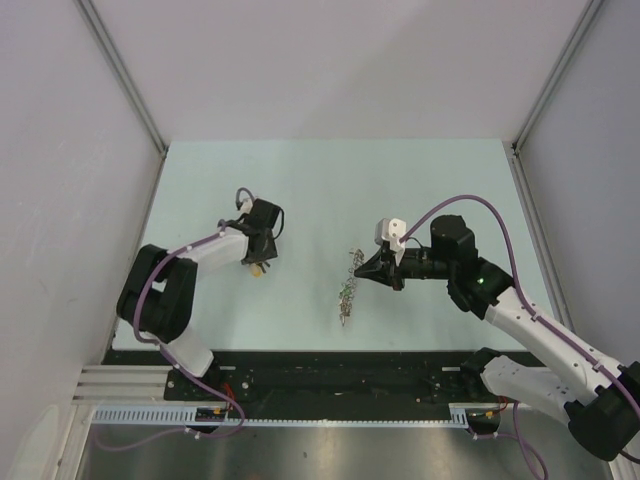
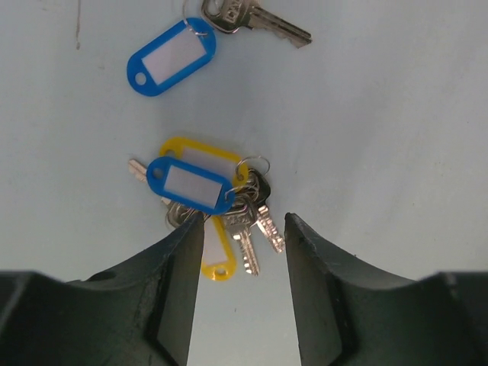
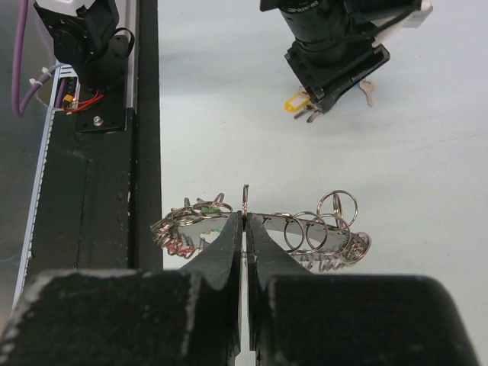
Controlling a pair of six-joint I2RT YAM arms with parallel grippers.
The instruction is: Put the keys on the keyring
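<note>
The right gripper (image 3: 245, 221) was pressed together on one thin loop of the keyring (image 3: 320, 229), whose long axis lay across the fingers. Well to the left of the keyring, the left gripper (image 2: 244, 221) stood spread over the keys (image 2: 191, 187), a bunch with blue and yellow tags. Beyond it a single key (image 2: 259, 21) pointed right.

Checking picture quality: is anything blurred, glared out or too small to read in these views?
Top external: evenly lit, but the keyring is too small for detail. Left wrist: keys sharp, soft shadows, no glare. Right wrist: keyring sharp; right gripper dark and featureless up close.
</note>
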